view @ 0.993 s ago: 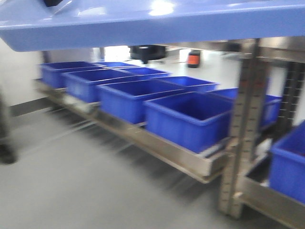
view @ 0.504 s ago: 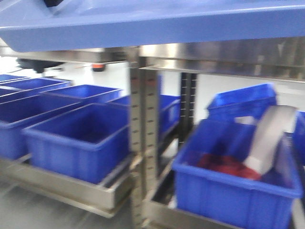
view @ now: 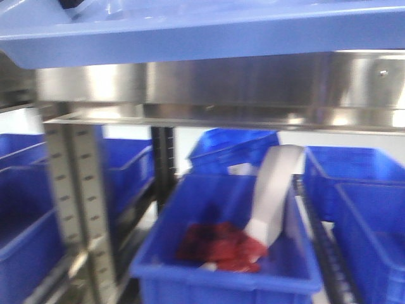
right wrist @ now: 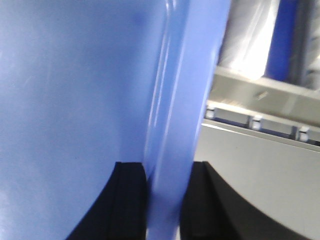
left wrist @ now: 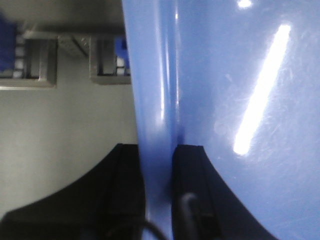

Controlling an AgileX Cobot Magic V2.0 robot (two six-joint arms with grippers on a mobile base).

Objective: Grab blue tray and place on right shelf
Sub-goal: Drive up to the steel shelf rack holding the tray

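A glossy light periwinkle-blue plastic tray (right wrist: 70,100) fills the left and centre of the frame. Its flared rim runs up from the bottom edge, pinched between the two black fingers (right wrist: 131,200) of the right gripper (right wrist: 165,172). Past the rim on the right lie grey floor (right wrist: 260,185), a blurred stainless-steel rack edge (right wrist: 260,107) and a darker blue plastic bin (right wrist: 280,40).

tray (view: 209,28) above shelf (view: 253,79), bins (view: 221,278) beneath
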